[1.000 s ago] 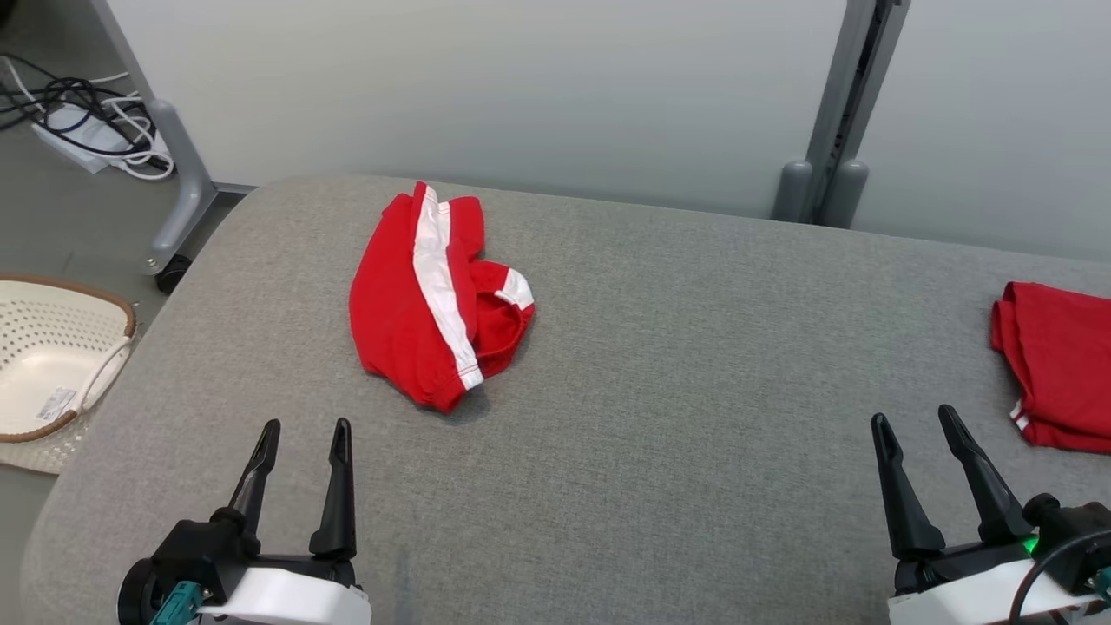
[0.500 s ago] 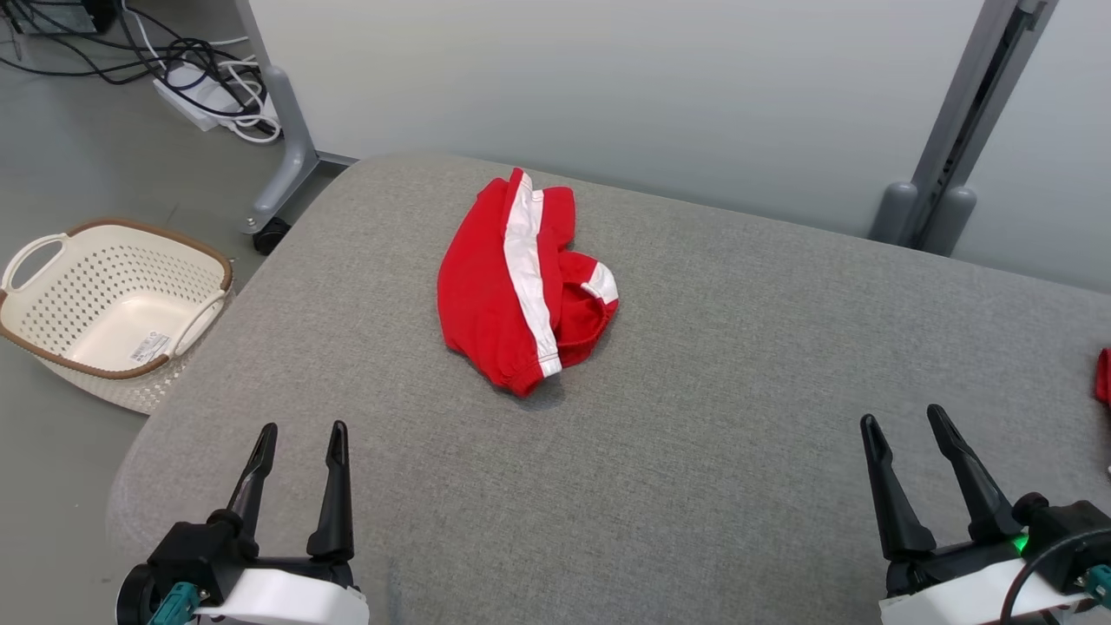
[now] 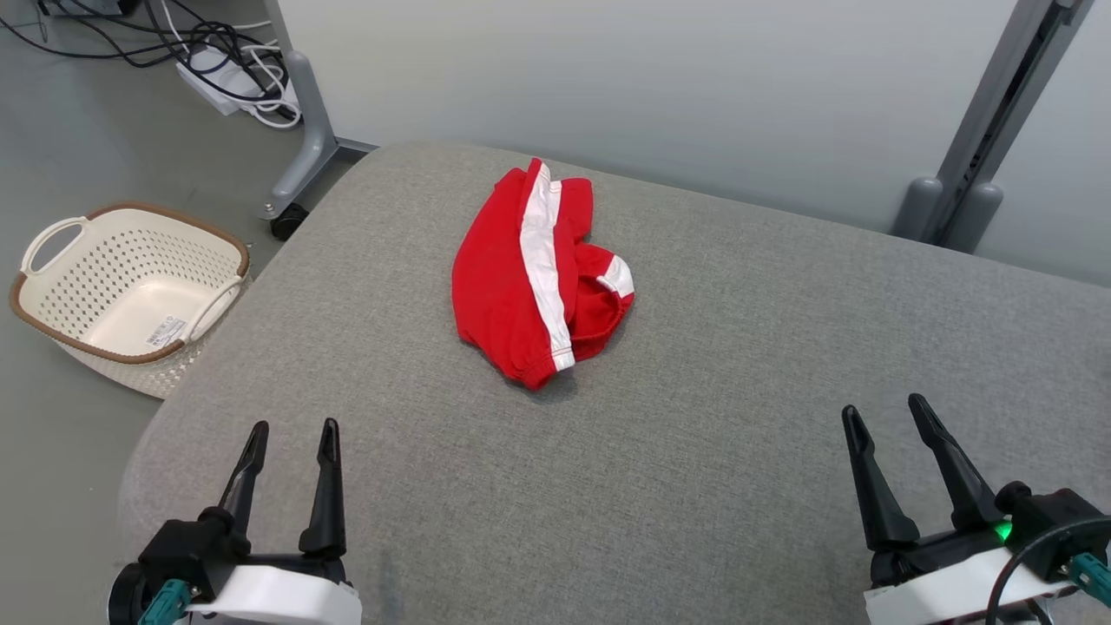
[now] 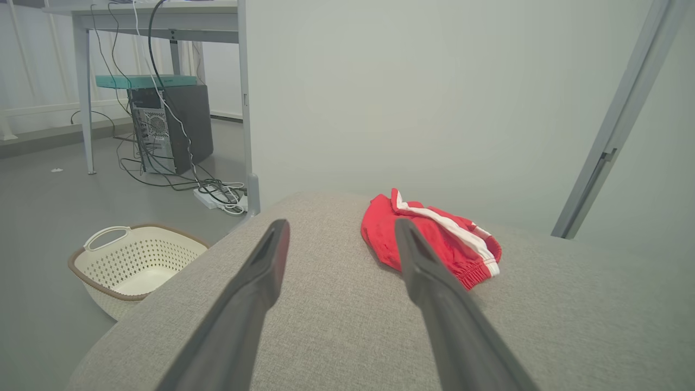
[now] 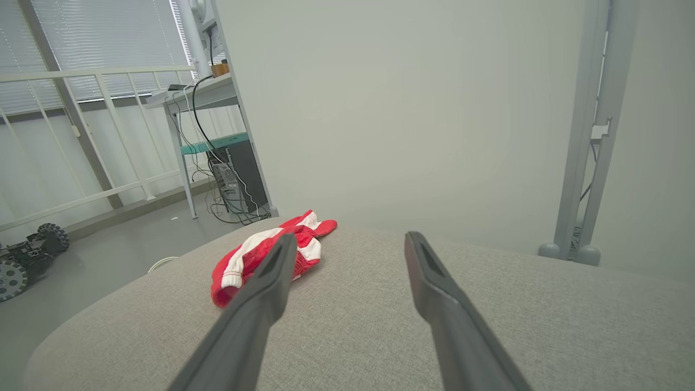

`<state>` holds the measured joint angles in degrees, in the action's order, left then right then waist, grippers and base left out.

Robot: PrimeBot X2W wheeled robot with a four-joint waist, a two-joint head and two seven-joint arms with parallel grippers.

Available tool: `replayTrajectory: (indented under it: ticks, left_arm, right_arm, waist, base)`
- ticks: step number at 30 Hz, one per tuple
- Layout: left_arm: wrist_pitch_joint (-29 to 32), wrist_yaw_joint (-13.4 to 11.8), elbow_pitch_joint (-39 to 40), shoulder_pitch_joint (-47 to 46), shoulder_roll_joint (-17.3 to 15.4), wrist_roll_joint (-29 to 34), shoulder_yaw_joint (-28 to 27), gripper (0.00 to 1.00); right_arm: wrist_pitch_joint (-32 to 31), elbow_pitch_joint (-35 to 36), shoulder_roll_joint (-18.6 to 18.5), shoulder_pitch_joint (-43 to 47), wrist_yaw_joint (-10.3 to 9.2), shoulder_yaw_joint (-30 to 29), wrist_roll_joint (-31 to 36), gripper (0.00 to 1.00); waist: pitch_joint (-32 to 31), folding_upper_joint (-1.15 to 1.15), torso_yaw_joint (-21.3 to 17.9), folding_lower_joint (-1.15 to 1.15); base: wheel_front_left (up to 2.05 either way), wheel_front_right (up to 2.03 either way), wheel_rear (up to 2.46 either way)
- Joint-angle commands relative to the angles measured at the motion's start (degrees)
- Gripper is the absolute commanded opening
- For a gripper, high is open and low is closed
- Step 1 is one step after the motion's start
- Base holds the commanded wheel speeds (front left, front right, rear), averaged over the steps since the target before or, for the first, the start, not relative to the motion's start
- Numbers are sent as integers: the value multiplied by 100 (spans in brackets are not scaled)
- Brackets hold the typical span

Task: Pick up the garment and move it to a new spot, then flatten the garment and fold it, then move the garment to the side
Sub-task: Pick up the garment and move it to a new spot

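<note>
A crumpled red garment (image 3: 521,278) with a white stripe lies on the grey padded table (image 3: 694,451), toward its far left part. The left wrist view has the garment (image 4: 440,244) beyond and right of the fingers; the right wrist view has the garment (image 5: 255,255) ahead to the left. My left gripper (image 3: 292,430) hovers open and empty over the near left of the table. Over the near right, my right gripper (image 3: 884,411) is open too, with nothing in it. Both stand well short of the garment.
A cream perforated basket (image 3: 130,295) sits on the floor left of the table. Cables and a power strip (image 3: 217,61) lie on the floor behind it by a wheeled frame leg (image 3: 299,165). A grey partition wall (image 3: 651,95) and post (image 3: 981,165) stand behind the table.
The head camera has swung left: the whole picture shifted right, more of the basket shows and a second red cloth at the right edge left the view. Both grippers stay open.
</note>
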<state>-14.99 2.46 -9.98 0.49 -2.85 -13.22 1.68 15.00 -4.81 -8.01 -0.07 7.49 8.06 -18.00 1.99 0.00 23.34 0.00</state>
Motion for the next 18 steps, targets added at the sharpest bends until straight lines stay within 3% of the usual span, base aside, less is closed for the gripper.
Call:
replayTrajectory:
  ticks: [1, 9, 18]
  left_arm:
    - [-23, 8, 9, -189, -12, -25, -21, 100]
    - [74, 100, -197, -778, -177, 97, -22, 100]
    - [1280, 337, -894, -2271, -543, -416, -63, 100]
  right_arm:
    - [25, -13, -38, -75, 3, 17, -42, 100]
    - [25, -28, -56, -213, 3, 98, -75, 100]
    - [25, -12, -38, -444, 3, 217, -105, 100]
  waist:
    - [58, 0, -99, 0]
    - [189, 0, -463, 0]
    - [377, 0, -867, 0]
  base:
    - [0, 0, 0]
    - [0, 0, 0]
    - [0, 0, 0]
